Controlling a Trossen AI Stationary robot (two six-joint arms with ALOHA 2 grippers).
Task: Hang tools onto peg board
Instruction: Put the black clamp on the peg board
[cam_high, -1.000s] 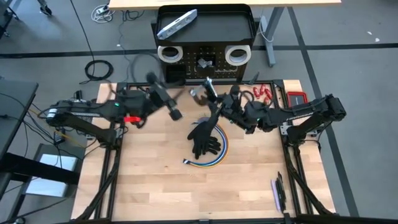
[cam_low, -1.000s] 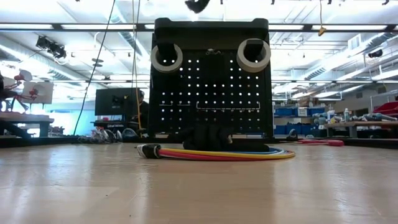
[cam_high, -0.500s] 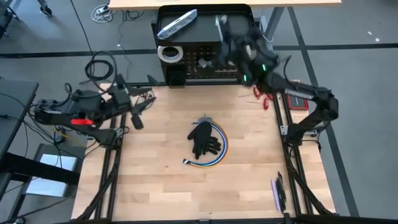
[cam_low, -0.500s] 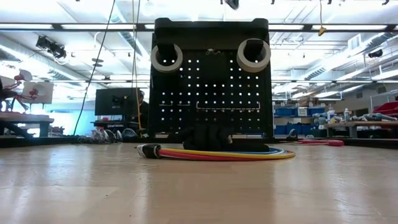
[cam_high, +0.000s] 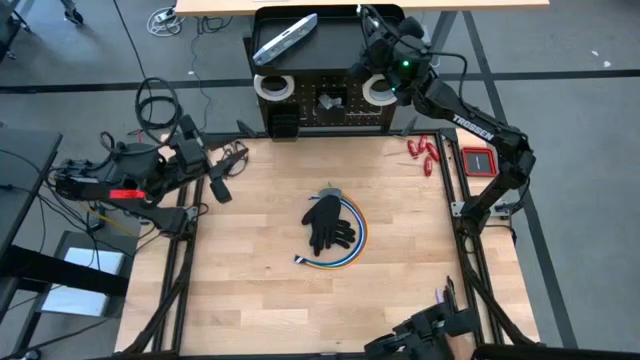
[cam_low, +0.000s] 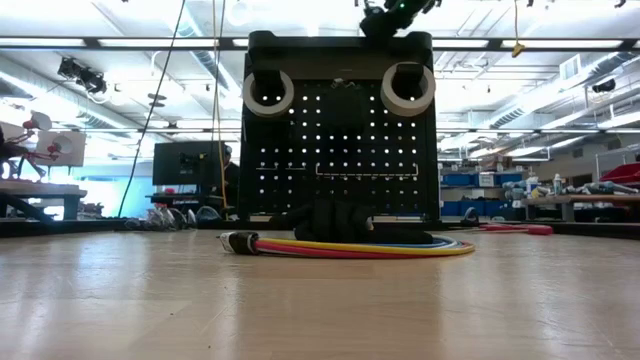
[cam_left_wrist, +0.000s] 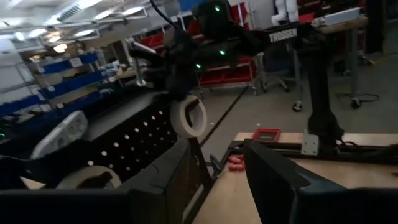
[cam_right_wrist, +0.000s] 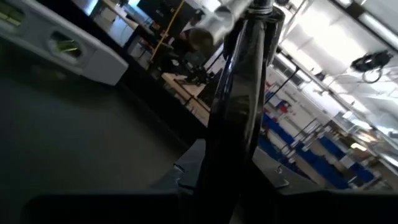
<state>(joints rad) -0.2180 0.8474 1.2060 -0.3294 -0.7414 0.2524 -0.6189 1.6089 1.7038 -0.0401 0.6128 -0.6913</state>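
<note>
The right gripper (cam_high: 372, 30) above the peg board (cam_high: 330, 100) hides its fingertips behind its own wrist. A blurred black tool (cam_right_wrist: 239, 112) fills its wrist view, top cut off. Small red tools (cam_high: 424, 152) are unidentifiable.

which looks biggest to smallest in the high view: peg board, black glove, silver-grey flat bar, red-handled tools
1. peg board
2. black glove
3. silver-grey flat bar
4. red-handled tools

The bar lies on the board's top tray, nearer the camera, so its rank against the glove is unsure.
</note>
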